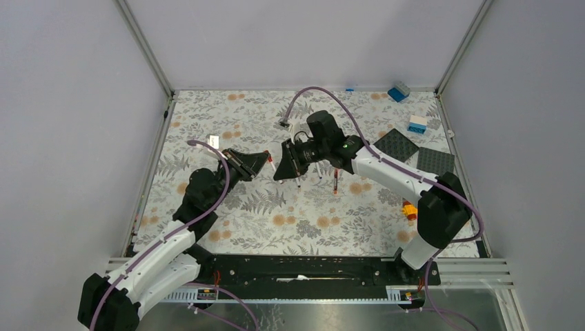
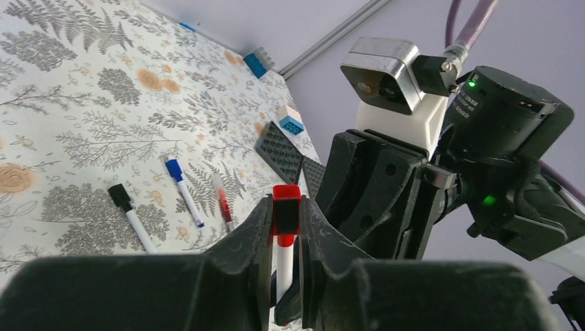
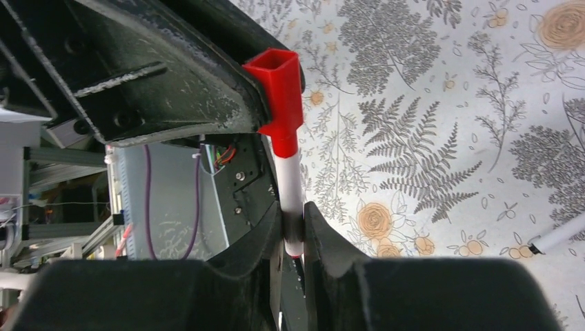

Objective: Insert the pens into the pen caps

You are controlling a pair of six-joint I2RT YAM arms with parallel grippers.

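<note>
two robot arms meet low over the middle of a floral-patterned tabletop, and i am running them from afar. the left pincer is drawn narrow and clamps a short red cap between its fingertips. the right pincer is narrow too, gripping the white barrel of a pen partway down its length. both are held up off the tabletop.

pen and cap sit on one straight line running from one pincer to the other, roughly back to front in the overhead view. from the left pincer, the pen runs crosswise to the fingers, toward the right arm. from the right pincer, the cap sits just beyond the pen's far end. the barrel meets the cap's narrow collar with no gap showing. i judge the pen is at least partly inside, but i cannot tell if it is fully seated. any further push must run along that shared line. both pincers are already at the joint, so neither arm has to reach.

a black-ended pen, a blue-ended pen and a red pen lie nearby on the tabletop.
</note>
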